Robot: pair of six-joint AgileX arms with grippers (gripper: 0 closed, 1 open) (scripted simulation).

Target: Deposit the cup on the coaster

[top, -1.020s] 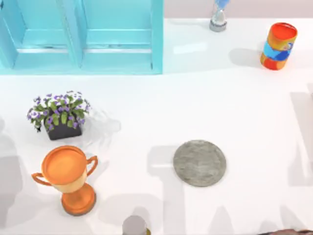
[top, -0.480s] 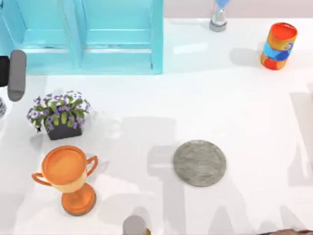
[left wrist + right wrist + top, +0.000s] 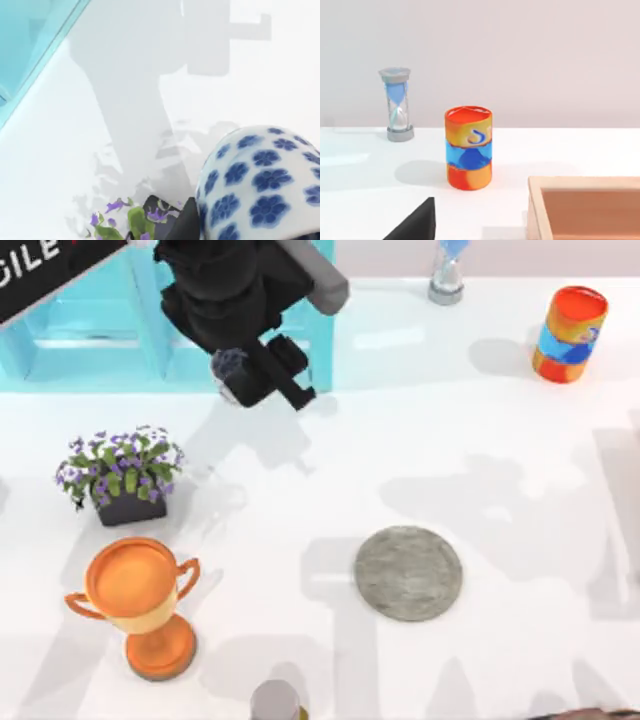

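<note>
My left gripper [image 3: 250, 375] hangs high over the back left of the table, in front of the blue cabinet, shut on the cup [image 3: 229, 366]. Little of the cup peeks out from under the black arm in the top view. In the left wrist view the cup [image 3: 260, 185] looms close, white with blue flowers. The coaster [image 3: 408, 573], a flat grey stone-like disc, lies bare on the table right of centre, well to the front and right of the held cup. My right gripper [image 3: 415, 225] is parked at the table's right side, facing the back wall.
A blue cabinet [image 3: 170, 320] stands at the back left. A flower pot [image 3: 125, 480] and an orange trophy [image 3: 135, 600] stand at the left. A striped cylinder [image 3: 570, 335], an hourglass [image 3: 447, 275], a grey-topped cylinder [image 3: 275, 702] and a wooden box [image 3: 590, 210] ring the table.
My left arm has swung in from the left edge toward the back middle, carrying the cup high above the table. The coaster and the other things have not moved.
</note>
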